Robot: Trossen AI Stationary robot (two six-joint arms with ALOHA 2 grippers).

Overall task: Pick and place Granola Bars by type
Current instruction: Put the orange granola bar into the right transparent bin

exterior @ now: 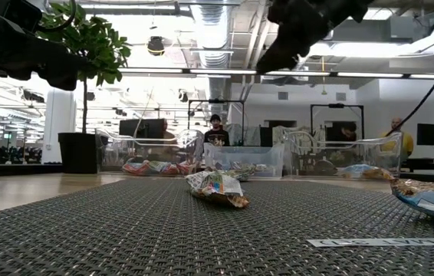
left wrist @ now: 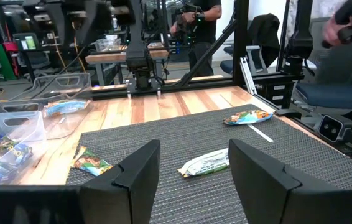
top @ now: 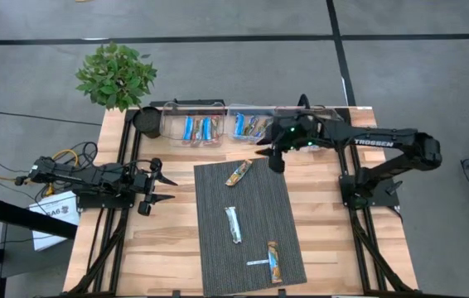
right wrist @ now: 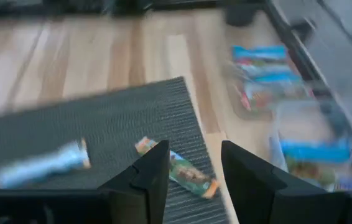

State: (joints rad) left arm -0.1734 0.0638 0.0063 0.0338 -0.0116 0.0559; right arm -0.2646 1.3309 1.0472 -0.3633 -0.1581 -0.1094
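Three granola bars lie flat on the dark mat [top: 251, 228]: an orange-brown one [top: 238, 172] near its far edge, a silvery white one [top: 233, 224] in the middle, and another orange-brown one [top: 275, 261] near the front, beside a thin white strip [top: 260, 262]. More bars, blue among them, sit in clear bins [top: 195, 126] along the far edge. My right gripper [top: 268, 158] hangs open in the air over the mat's far edge, just right of the far bar [right wrist: 186, 172]. My left gripper [top: 173, 189] waits open, left of the mat.
A plant in a black pot stands at the far left corner. Three clear bins [top: 251, 124] line the far edge. The arm frames run down both table sides. Bare wood lies either side of the mat. People stand in the room behind.
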